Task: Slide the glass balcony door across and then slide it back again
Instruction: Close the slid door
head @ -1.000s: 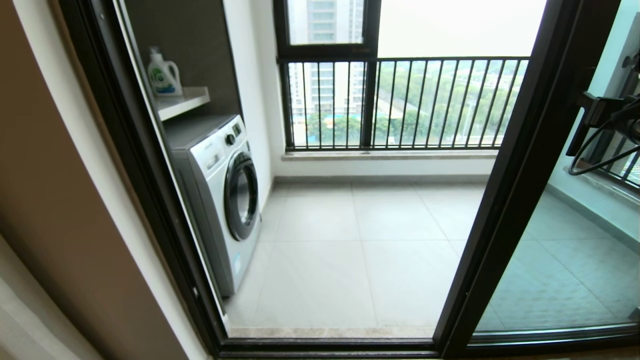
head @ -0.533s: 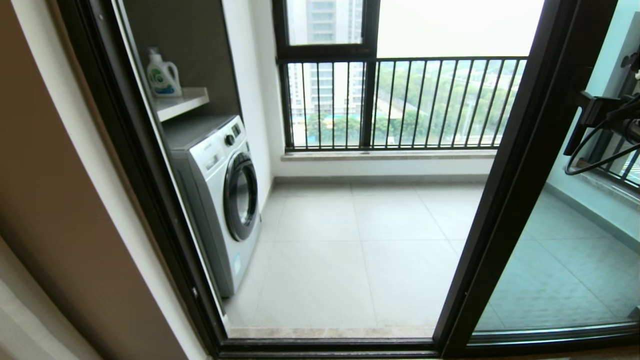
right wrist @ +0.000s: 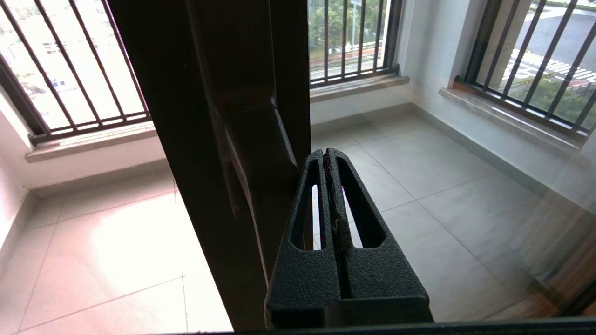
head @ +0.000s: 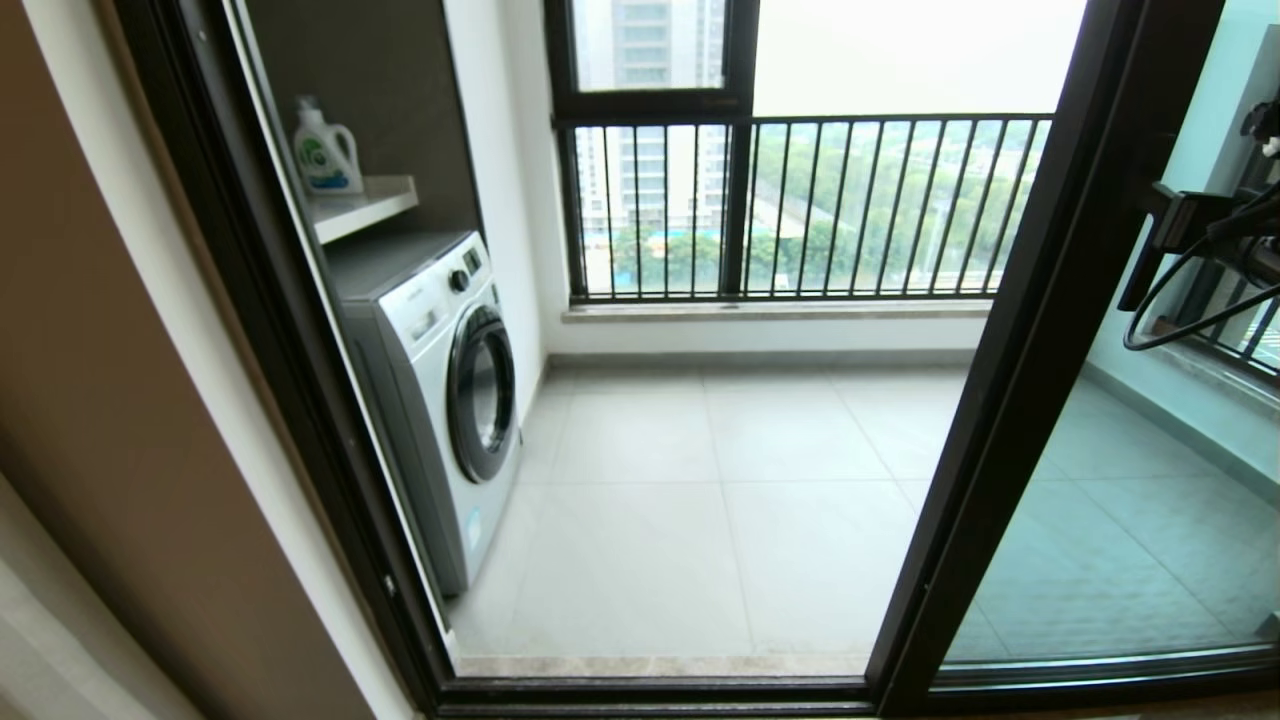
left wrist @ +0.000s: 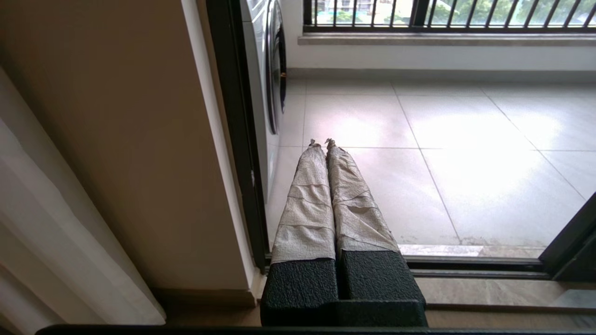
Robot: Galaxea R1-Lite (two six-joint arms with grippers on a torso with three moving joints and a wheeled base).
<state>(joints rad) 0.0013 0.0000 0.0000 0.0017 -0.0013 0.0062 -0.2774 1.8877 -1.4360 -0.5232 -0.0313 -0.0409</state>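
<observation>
1. Daylight pours in through the black-barred railing windows; the sky above them is blown out white.
2. The pale grey tiled balcony floor carries soft glare patches.
3. The dark metal door upright stands backlit, almost a silhouette.
4. The beige inner wall sits dim.
5. Straight lines bow and lean toward the head view's edges.

I'm seeing the glass balcony door standing at the opening's right side. The washing machine is sitting against the balcony's left wall, a bottle on the shelf above it. The railing is running along the far edge. My right gripper is hanging beside the door's upright, possibly touching its handle.
</observation>
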